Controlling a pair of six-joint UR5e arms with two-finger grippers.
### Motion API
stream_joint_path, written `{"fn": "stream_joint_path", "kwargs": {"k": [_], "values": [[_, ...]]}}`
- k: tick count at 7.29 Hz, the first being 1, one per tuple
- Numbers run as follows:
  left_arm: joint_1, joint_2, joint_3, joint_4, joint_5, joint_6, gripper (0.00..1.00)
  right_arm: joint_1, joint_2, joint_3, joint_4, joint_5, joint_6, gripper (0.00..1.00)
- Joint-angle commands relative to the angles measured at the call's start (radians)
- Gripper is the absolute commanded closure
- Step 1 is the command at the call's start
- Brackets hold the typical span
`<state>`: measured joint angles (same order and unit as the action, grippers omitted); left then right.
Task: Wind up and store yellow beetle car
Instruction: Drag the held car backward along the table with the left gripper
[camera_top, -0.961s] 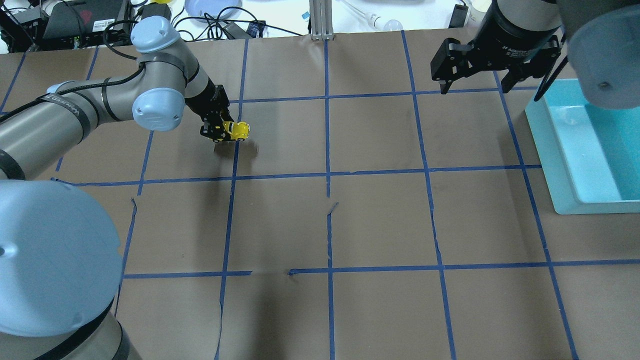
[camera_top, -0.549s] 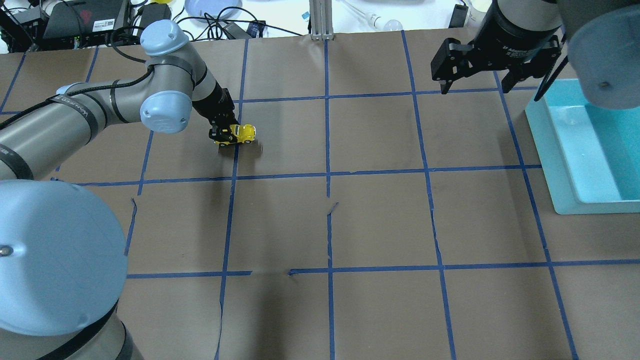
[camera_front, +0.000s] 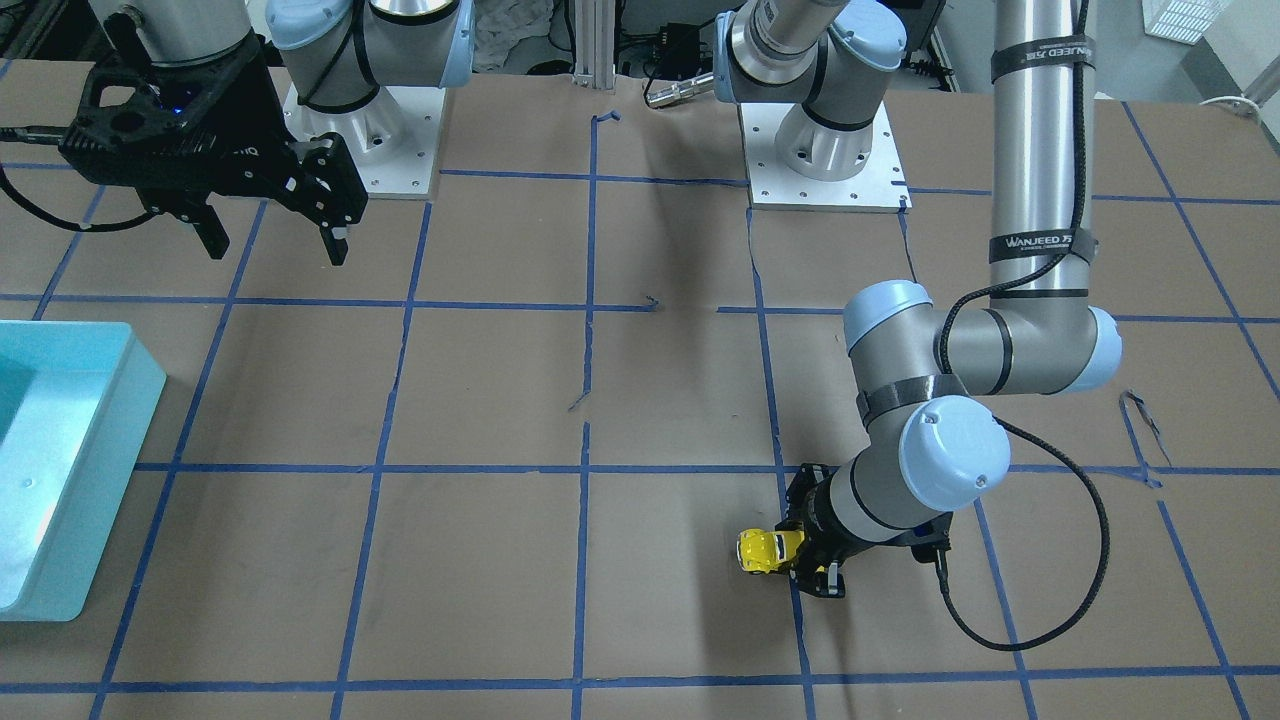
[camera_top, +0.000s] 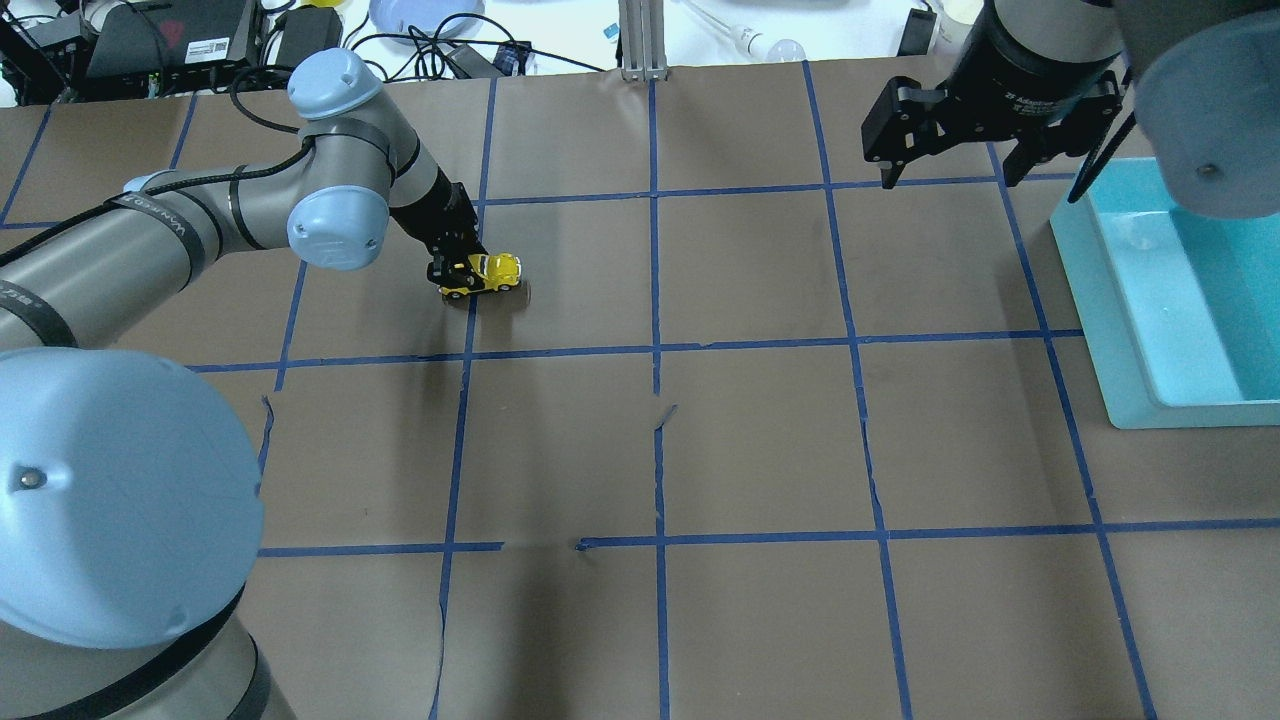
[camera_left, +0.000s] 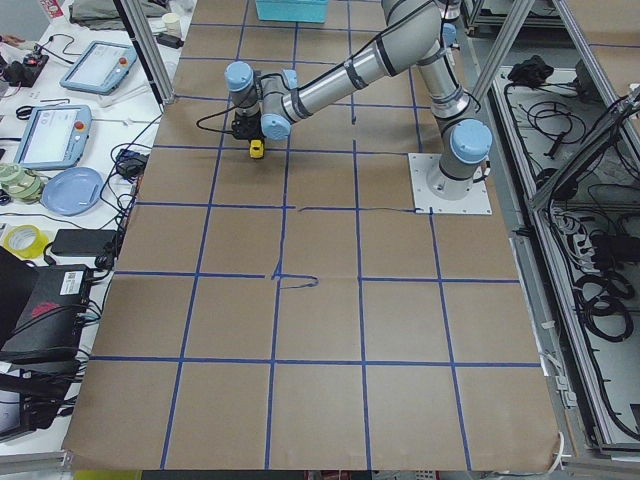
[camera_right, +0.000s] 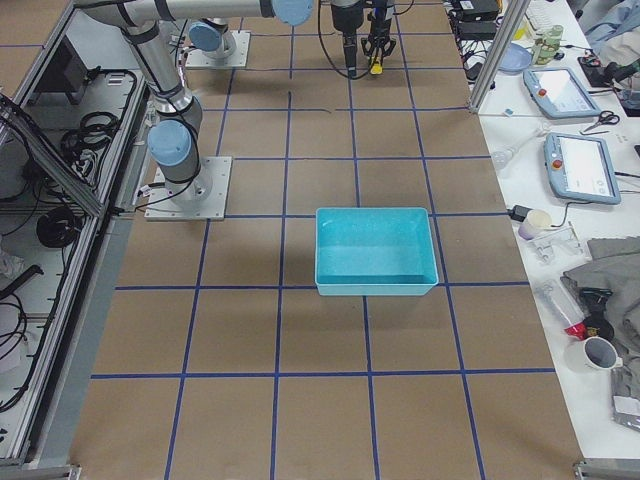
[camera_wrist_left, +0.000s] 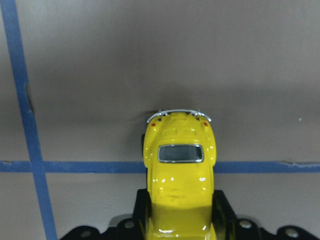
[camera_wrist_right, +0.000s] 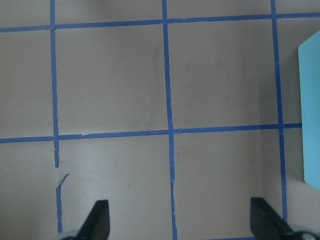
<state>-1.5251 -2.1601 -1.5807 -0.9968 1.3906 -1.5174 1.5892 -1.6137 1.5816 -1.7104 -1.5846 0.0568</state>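
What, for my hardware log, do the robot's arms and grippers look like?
The left arm and right arm are silver-grey tubes with pale blue joint caps. The left carries black WANJEED-lettered bands and a looping black cable. The left gripper and right gripper are black, two-jawed.

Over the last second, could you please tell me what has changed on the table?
The left end effector, shut on the car, carried it a little to the robot's right and lowered it toward the table; the car's shadow now lies close beside it. It has not let go. The right end effector stayed open and in place near the bin, which did not move.
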Motion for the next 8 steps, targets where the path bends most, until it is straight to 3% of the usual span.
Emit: {"fn": "stream_joint_path", "kwargs": {"k": [1,8], "values": [[0.003,-0.004,-0.001,0.001,-0.027,0.009,1.0,0.0,0.0,0.0,0.0,0.002,0.0,0.0],[0.069,-0.012,0.002,0.0,-0.028,0.039,1.0,0.0,0.002,0.0,-0.002,0.002,0.0,0.0]]}}
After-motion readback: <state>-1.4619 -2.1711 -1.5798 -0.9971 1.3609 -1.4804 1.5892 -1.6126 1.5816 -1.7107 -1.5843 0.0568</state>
